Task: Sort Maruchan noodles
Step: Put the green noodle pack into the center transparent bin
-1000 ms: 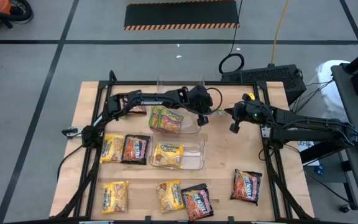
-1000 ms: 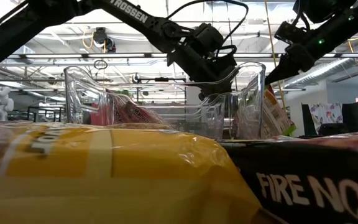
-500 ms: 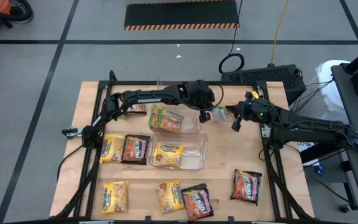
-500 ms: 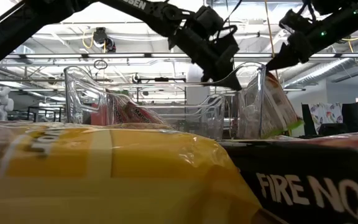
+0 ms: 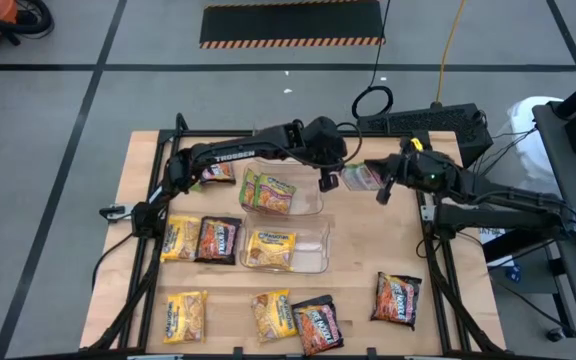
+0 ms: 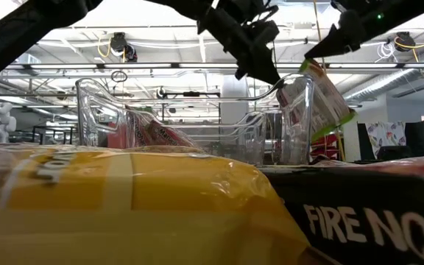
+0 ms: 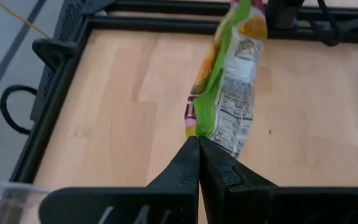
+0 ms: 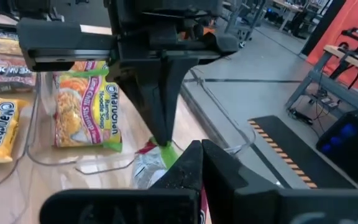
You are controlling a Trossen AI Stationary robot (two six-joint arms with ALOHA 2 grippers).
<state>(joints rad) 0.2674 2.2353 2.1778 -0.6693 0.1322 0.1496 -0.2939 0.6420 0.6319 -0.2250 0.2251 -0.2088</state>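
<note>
Grey concrete floor [image 5: 58, 90] crossed by dark tape lines. Hazard-striped black mat [image 5: 291, 24] at top centre. Yellow cable [image 5: 452, 40] upper right. Pale wooden worktop [image 5: 368, 270] at centre. Ceiling beams and strip lights [image 6: 160, 66] beyond, in low view.

Even, bright overhead light throughout; the low view's nearest yellow packet [image 6: 124, 206] is blurred, arms silhouetted against ceiling lamps.

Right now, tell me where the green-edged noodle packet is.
The green-edged noodle packet hangs above the table's far right part, pinched between the left end effector and the right end effector, just right of the far clear bin.
</note>
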